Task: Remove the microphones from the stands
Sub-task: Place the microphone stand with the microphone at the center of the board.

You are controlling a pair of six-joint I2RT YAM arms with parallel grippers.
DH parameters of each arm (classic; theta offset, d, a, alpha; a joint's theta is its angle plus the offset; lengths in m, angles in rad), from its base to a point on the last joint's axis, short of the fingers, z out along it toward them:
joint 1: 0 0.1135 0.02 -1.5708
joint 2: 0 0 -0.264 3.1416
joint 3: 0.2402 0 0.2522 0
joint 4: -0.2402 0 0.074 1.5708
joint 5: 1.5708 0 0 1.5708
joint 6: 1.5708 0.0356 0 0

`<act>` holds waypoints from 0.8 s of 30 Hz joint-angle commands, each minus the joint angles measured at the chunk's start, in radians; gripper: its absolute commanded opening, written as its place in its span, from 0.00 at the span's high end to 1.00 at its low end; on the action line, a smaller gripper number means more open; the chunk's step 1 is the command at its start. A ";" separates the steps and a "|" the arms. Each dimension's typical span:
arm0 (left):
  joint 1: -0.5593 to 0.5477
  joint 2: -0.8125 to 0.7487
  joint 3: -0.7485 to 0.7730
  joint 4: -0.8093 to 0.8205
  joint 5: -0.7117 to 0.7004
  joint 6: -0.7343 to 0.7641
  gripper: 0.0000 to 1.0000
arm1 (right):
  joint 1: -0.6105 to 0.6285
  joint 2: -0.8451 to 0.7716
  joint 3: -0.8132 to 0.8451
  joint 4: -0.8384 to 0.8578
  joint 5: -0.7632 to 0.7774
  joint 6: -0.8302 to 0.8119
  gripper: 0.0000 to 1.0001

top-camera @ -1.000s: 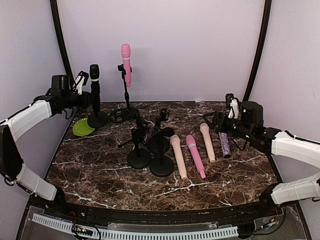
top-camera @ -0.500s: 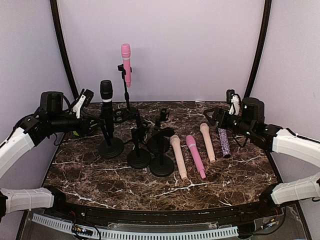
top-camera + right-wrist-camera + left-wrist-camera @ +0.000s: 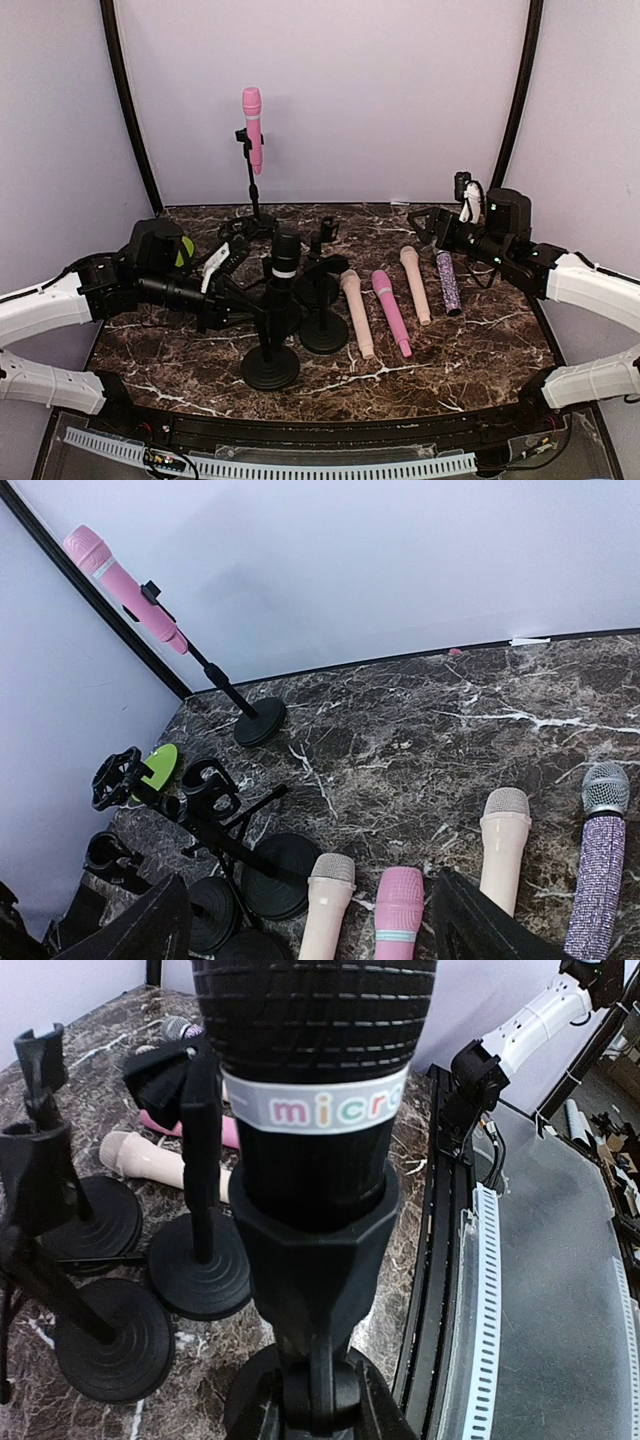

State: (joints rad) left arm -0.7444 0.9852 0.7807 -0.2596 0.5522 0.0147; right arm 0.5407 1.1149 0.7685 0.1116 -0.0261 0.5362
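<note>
Our left gripper pinches the black round-based metal stand at six o'clock, likely steadying it so its black mesh-headed microphone can lift out. Our right gripper, at three o'clock, hangs spread and empty.

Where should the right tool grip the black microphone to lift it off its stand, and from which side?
Probably by the head of the mic, above the clip, from the right: it stands upright, lower body in the clip, and the left tool holds the stand from the left.
</note>
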 commanded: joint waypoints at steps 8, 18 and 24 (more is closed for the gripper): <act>-0.101 0.098 -0.175 0.505 -0.197 -0.008 1.00 | -0.005 -0.045 -0.034 0.047 -0.002 0.018 0.16; -0.101 0.138 -0.251 0.610 -0.311 0.049 1.00 | -0.005 -0.043 -0.034 0.051 0.000 0.016 0.15; -0.101 0.157 -0.243 0.612 -0.339 0.074 1.00 | -0.005 -0.022 -0.026 0.074 -0.041 0.022 0.15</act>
State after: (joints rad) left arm -0.8501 1.1347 0.5289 0.2619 0.2733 0.0467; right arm 0.5404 1.0843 0.7399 0.1246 -0.0307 0.5514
